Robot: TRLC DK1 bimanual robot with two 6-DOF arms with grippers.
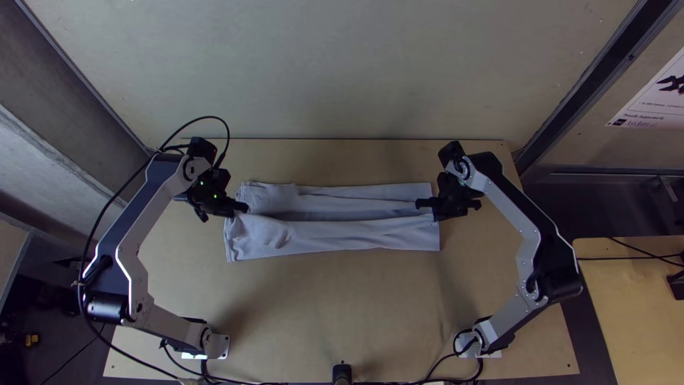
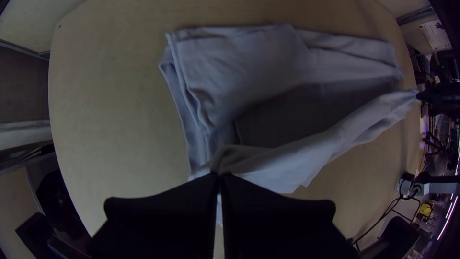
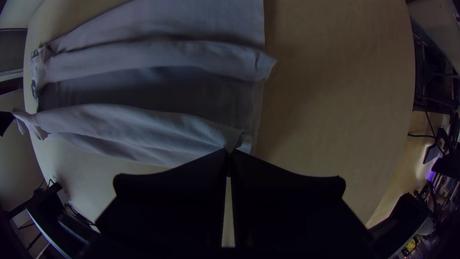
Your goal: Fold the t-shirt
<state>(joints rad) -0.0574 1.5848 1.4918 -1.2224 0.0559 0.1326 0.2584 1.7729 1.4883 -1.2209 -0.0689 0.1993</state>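
The pale grey t-shirt (image 1: 335, 234) is lying in a long, narrow band across the middle of the wooden surface (image 1: 299, 306). Near its nine o'clock end, your left gripper (image 2: 219, 173) is pinching a cloth edge, fingers together; near three o'clock, your right gripper (image 3: 229, 152) is clamping that same lengthwise edge. You are probably risking a skewed fold if one side is travelling farther than the other. A shallow pinch could be letting a corner slip, while a pull outward could be stretching the strip or dragging the layers beneath.

The cloth is looking soft, thin and matt. Towards nine o'clock it is bunching into rumpled, overlapping layers, likely to be leaving a lump; towards three o'clock it is lying straighter. Two raised strips, at twelve and six, are flanking a shaded, flatter trough. Beneath, the wood is appearing smooth, perhaps giving the fabric little grip.
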